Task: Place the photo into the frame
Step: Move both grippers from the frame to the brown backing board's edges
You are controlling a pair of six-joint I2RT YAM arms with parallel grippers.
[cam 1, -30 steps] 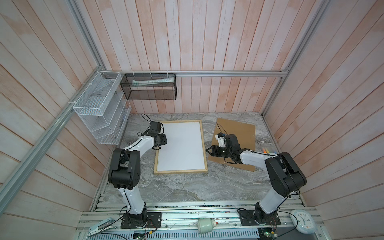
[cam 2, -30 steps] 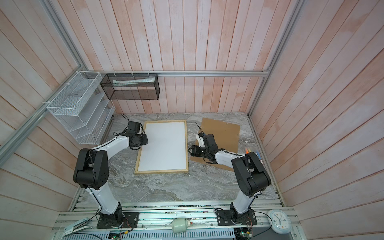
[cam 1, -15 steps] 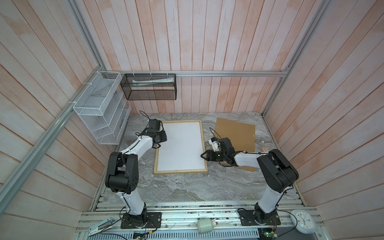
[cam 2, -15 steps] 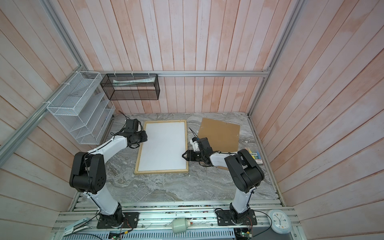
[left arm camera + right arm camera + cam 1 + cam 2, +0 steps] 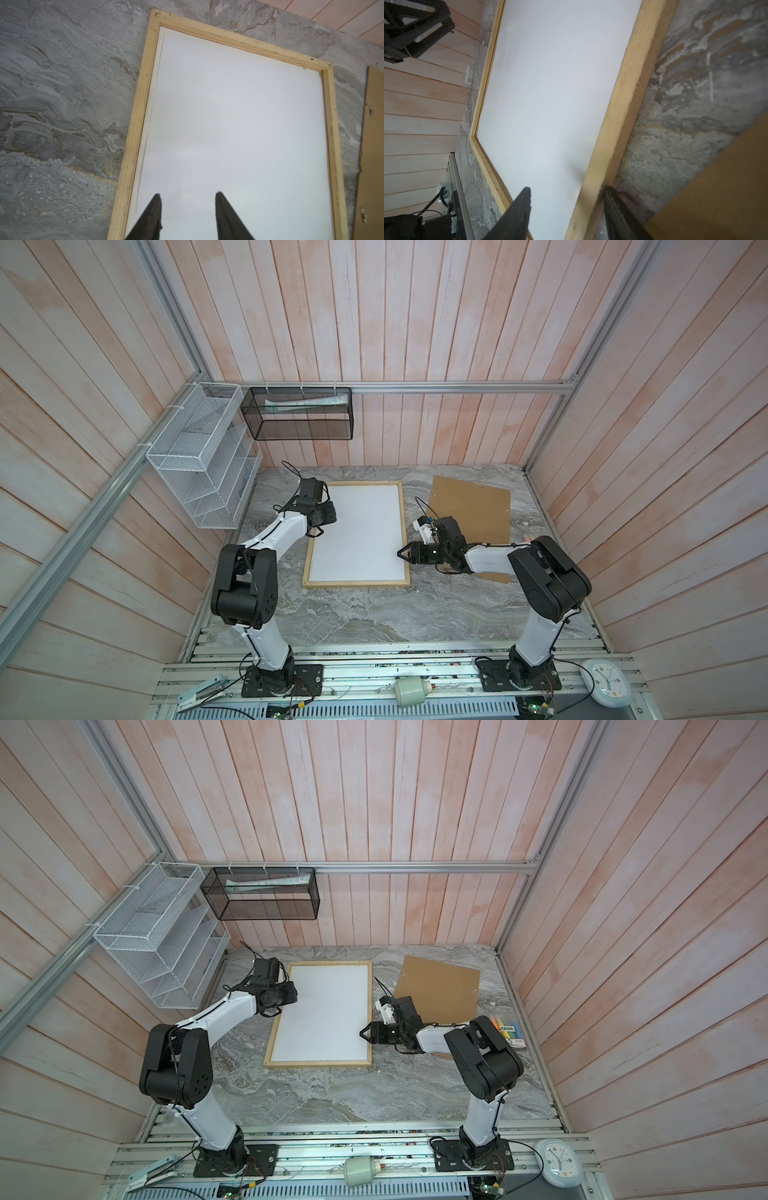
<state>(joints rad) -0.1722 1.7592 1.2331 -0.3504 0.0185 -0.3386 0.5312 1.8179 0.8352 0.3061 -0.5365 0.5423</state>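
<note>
The frame (image 5: pixel 355 583) of pale wood lies flat on the marble table in both top views, also (image 5: pixel 318 1064). A plain white sheet (image 5: pixel 357 531) fills it. The photo's printed side is hidden, and I cannot tell whether this sheet is its back. My left gripper (image 5: pixel 188 194) is open, its fingertips over the sheet beside the frame's left rail (image 5: pixel 135 135). My right gripper (image 5: pixel 566 189) is open and straddles the right rail (image 5: pixel 623 114), with one finger over the sheet and one outside the rail. The brown backing board (image 5: pixel 469 514) lies to the right, apart from the frame.
A white wire rack (image 5: pixel 199 456) and a black mesh basket (image 5: pixel 297 414) hang on the walls at the back left. A pack of coloured markers (image 5: pixel 507 1031) lies at the table's right edge. My right forearm crosses the board's near corner. A clock (image 5: pixel 606 680) sits on the front rail.
My right gripper has moved left, off the brown board, to the frame's right rail. The left gripper has barely shifted.
</note>
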